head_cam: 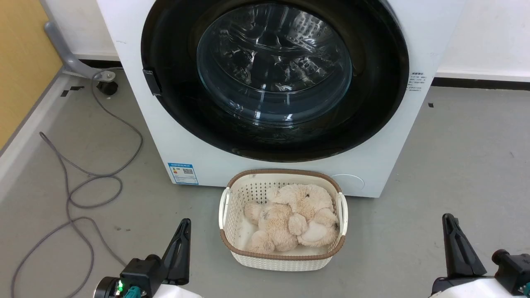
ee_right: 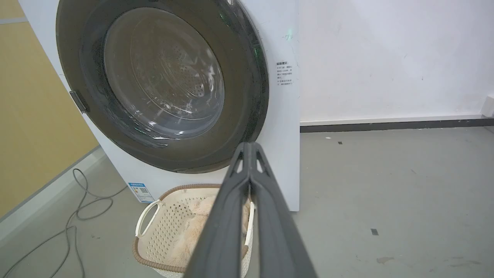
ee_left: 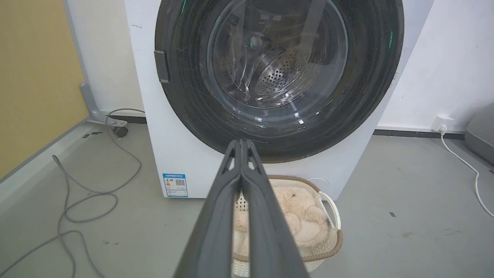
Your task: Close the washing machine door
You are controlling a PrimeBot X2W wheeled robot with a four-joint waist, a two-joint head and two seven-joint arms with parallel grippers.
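Observation:
The white washing machine (head_cam: 136,120) stands straight ahead with its round black-rimmed door (head_cam: 274,78) lying flat against the front, glass bowl at the centre, latch tab at the door's left rim. The same door (ee_left: 278,77) fills the upper left wrist view and shows as the door (ee_right: 162,85) in the right wrist view, with the steel drum behind the glass. My left gripper (head_cam: 185,225) rests low at the left, fingers pressed together, empty. My right gripper (head_cam: 448,221) rests low at the right, also shut and empty. Both are well short of the machine.
A white woven basket (head_cam: 283,258) with beige plush toys sits on the floor right before the machine, between my grippers. Grey cables (head_cam: 83,182) loop over the floor at the left beside a yellow wall. A white cord and wall socket (ee_left: 442,122) lie to the right.

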